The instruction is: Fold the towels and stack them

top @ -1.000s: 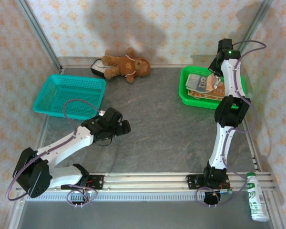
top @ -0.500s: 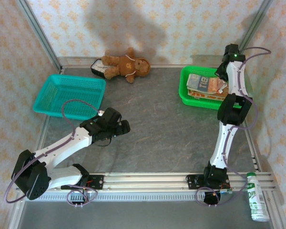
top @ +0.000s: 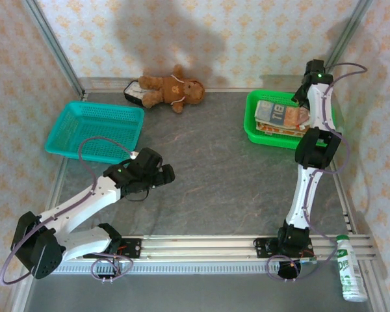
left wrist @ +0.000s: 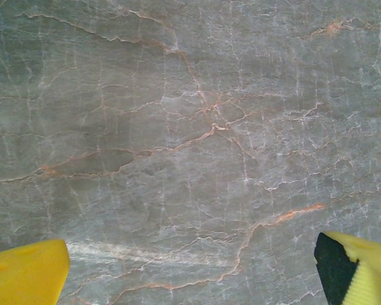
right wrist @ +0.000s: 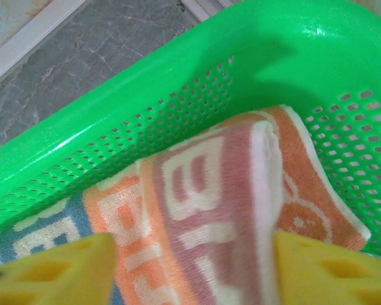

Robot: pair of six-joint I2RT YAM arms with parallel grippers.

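The towels [top: 277, 118] lie folded in a stack inside the green basket [top: 250, 123] at the back right. On top is the cream towel with coloured block lettering [right wrist: 203, 190], and an orange towel with cartoon figures [right wrist: 308, 206] peeks out beneath it. My right gripper [right wrist: 193, 267] hovers just over the stack's edge, open, its yellow fingers [right wrist: 57, 270] standing either side of the lettered towel's fold. In the top view it [top: 301, 99] is at the basket's far right. My left gripper [top: 169, 174] hangs open over bare table, yellow fingertips [left wrist: 25, 273] wide apart.
A teal basket [top: 94, 130] stands at the back left. A brown teddy bear [top: 172, 88] lies on a black-and-white object [top: 133, 92] by the back wall. A white-and-green bottle [top: 350, 266] lies at the near right, beside the arm rail.
My right gripper has moved down and slightly right over the stack and its jaws have opened, leaving the lettered towel on the stack. The left arm has shifted slightly left.
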